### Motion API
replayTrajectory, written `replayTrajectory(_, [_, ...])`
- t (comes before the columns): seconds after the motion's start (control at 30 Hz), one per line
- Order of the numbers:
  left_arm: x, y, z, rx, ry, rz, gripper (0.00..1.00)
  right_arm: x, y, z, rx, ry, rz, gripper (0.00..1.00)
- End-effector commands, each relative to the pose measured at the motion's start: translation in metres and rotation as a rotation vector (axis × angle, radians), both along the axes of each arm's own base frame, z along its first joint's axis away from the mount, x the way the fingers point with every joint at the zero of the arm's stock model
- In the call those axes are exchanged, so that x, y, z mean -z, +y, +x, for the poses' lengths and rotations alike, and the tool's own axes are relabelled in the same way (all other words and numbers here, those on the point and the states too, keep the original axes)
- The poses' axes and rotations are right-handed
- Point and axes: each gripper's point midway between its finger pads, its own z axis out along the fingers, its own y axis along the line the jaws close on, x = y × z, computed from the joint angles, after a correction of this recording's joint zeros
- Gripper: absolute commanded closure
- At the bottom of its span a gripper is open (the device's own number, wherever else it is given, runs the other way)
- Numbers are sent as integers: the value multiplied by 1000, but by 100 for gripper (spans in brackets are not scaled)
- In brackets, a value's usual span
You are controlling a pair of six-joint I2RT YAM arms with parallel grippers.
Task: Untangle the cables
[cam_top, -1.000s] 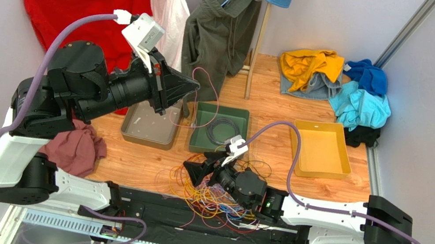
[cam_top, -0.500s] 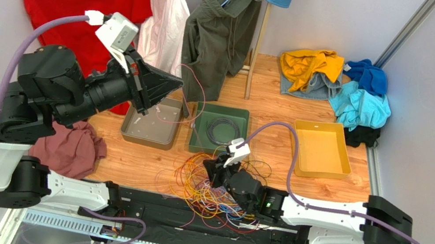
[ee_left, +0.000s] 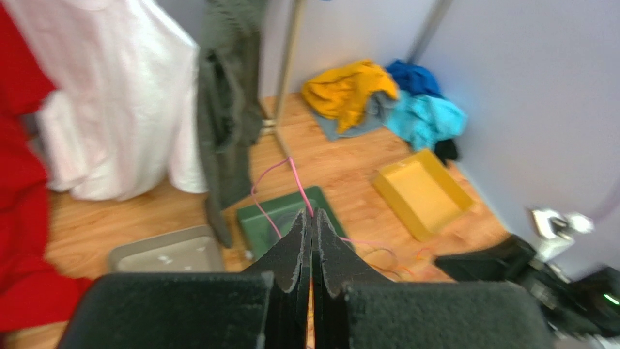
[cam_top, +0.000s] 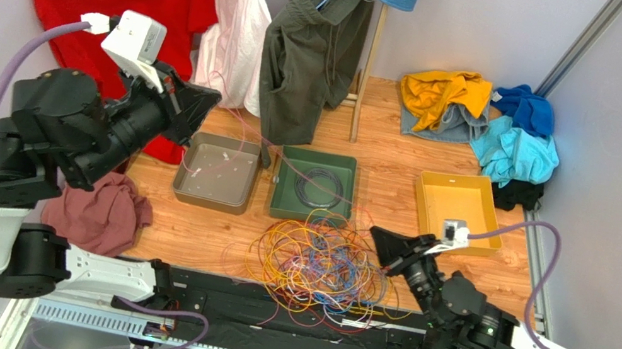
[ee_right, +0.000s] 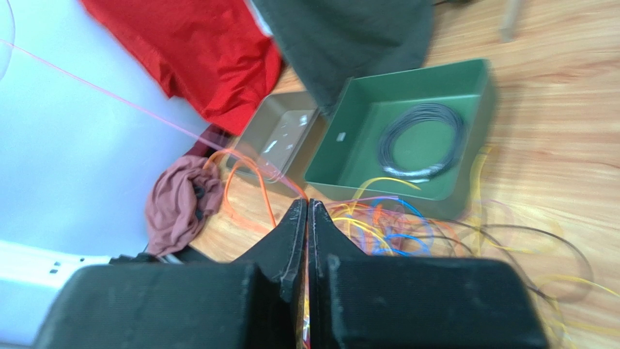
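My left pincer (cam_top: 205, 105) is closed on the pink cable (ee_left: 271, 173), up high & left of the green tray (cam_top: 282, 184). My right pincer (cam_top: 374, 234), right of the tray, is closed on an orange cable. Other cables (cam_top: 318, 262) lie tangled on tabletop (cam_top: 386, 149) just in front of tray

The right gripper (cam_top: 380, 239) has swung from just in front of the green tray (cam_top: 281, 190) to its right, fingers (ee_right: 291, 233) closed; the left gripper (cam_top: 209, 100) has pulled farther left of it; the cables (cam_top: 318, 267) spread wider.
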Motion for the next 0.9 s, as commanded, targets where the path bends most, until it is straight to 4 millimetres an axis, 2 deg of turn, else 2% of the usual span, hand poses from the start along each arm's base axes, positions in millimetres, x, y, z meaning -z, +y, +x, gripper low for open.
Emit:
replayTrajectory(0.0, [-14,41,19,-237,-43,7,100,54,-46,1,102,74,-160,98])
replayTrajectory(0.1, [-24,34,15,-184,-73,-40,100,61,-49,-3,80,83,-156,93])
replayTrajectory(0.13, [-26,30,13,-154,-79,-48,100,62,-48,-4,69,82,-154,90])
replayTrajectory(0.17, [-28,28,13,-146,-82,-51,100,63,-46,-5,61,83,-161,81])
replayTrajectory(0.27, [-30,17,12,-108,-86,-51,100,64,-40,-6,42,83,-188,73])
replayTrajectory(0.3, [-29,18,12,-107,-83,-45,100,61,-38,-6,37,79,-191,70])
replayTrajectory(0.33, [-29,16,12,-103,-82,-42,100,59,-36,-6,30,75,-193,61])
replayTrajectory(0.37, [-31,15,11,-97,-87,-41,100,60,-33,-6,21,73,-212,55])
replayTrajectory(0.47, [-36,9,8,-57,-99,-52,100,44,-19,-8,-33,32,-221,44])
replayTrajectory(0.5, [-36,7,8,-47,-101,-52,100,39,-12,-10,-65,18,-224,42])
replayTrajectory(0.53, [-37,2,6,-21,-103,-56,100,20,-5,-10,-84,-25,-198,39])
replayTrajectory(0.57, [-38,-1,5,-7,-104,-56,100,18,5,-10,-107,-36,-225,37])
replayTrajectory(0.63, [-40,-10,3,27,-102,-59,100,-5,25,-14,-175,-97,-210,36])
replayTrajectory(0.67, [-41,-13,2,41,-96,-65,100,-11,40,-14,-203,-107,-238,36])
replayTrajectory(0.7, [-42,-16,1,53,-95,-70,100,-27,55,-18,-254,-137,-210,36])
replayTrajectory(0.77, [-44,-25,-2,96,-89,-82,100,-35,82,-17,-300,-162,-259,36])
replayTrajectory(0.8, [-45,-29,-4,111,-85,-86,100,-51,96,-19,-328,-196,-217,35])
replayTrajectory(0.87, [-45,-38,-6,147,-79,-90,100,-51,122,-16,-355,-217,-243,35])
